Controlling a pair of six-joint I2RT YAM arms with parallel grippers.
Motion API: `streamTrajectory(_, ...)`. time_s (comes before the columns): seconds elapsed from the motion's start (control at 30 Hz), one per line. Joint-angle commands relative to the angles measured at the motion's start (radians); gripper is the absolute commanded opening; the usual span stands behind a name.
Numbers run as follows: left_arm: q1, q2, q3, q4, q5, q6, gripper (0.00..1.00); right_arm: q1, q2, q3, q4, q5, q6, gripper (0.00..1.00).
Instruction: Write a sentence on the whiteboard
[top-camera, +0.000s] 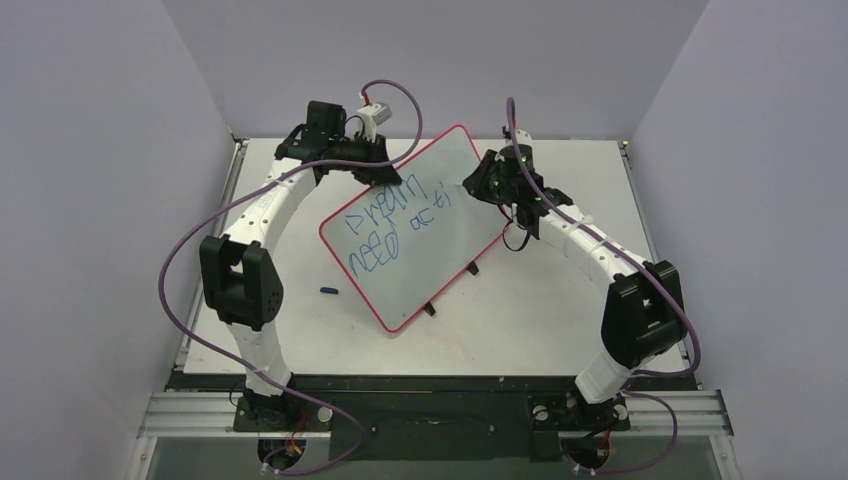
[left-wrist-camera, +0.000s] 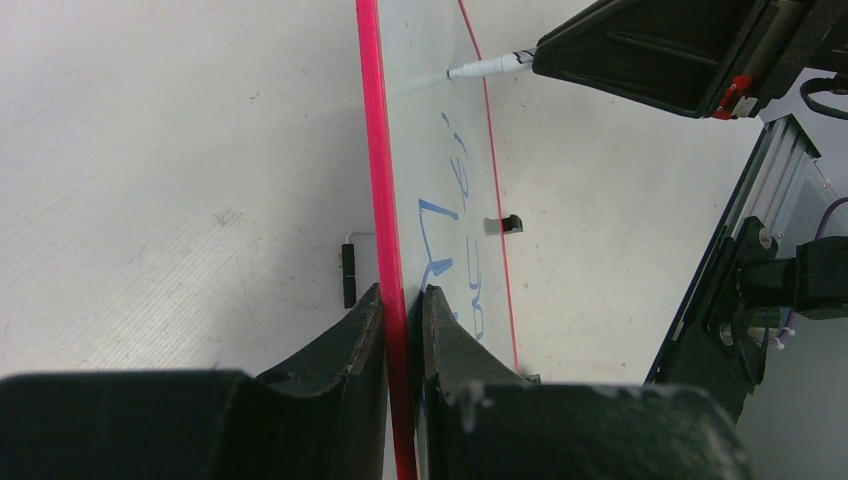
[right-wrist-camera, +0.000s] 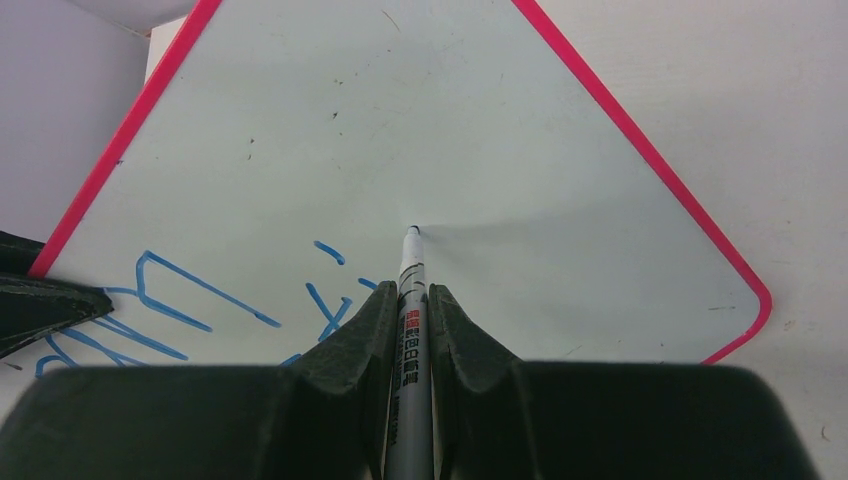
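Observation:
The whiteboard (top-camera: 455, 165), white with a thin red rim, stands tilted on the table. My left gripper (top-camera: 372, 172) is shut on its upper left rim; in the left wrist view the fingers (left-wrist-camera: 370, 320) pinch the red edge of the whiteboard (left-wrist-camera: 440, 160). The sentence (top-camera: 390, 225) is blue handwriting in two rows. My right gripper (top-camera: 492, 186) is shut on a grey marker (right-wrist-camera: 410, 275). The marker's tip rests against the whiteboard (right-wrist-camera: 450, 130), just right of the last blue strokes of the sentence (right-wrist-camera: 330, 300). The marker (left-wrist-camera: 490, 67) also shows from the left wrist.
A small blue cap (top-camera: 329, 291) lies on the table (top-camera: 520, 330) left of the board. Two black clips (top-camera: 473, 268) (top-camera: 430, 309) stick out along the board's lower right edge. Grey walls close in the back and both sides.

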Motion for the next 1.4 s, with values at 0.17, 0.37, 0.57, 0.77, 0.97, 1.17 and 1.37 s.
streamTrajectory(0.17,-0.033,-0.026,0.018,-0.037,0.025,0.099,0.0,0.018,0.011,0.039,0.035,-0.028,0.002,0.0)
streamTrajectory(0.37,-0.033,-0.025,0.019,-0.036,0.027,0.098,0.0,0.037,0.014,0.022,0.032,-0.03,-0.003,0.0)
streamTrajectory(0.57,-0.033,-0.027,0.017,-0.037,0.027,0.098,0.0,0.05,0.004,-0.014,0.035,-0.024,-0.005,0.0)
streamTrajectory(0.77,-0.033,-0.033,0.017,-0.037,0.029,0.098,0.0,0.05,-0.013,-0.063,0.039,-0.011,-0.012,0.0)
streamTrajectory(0.97,-0.033,-0.033,0.016,-0.036,0.03,0.098,0.0,0.039,-0.028,-0.082,0.038,0.004,-0.015,0.0)
streamTrajectory(1.17,-0.033,-0.034,0.017,-0.036,0.028,0.099,0.0,0.019,-0.024,-0.049,0.02,0.022,-0.018,0.0)
streamTrajectory(1.37,-0.033,-0.038,0.022,-0.041,0.029,0.102,0.0,0.013,-0.011,0.0,-0.004,0.025,-0.033,0.0)
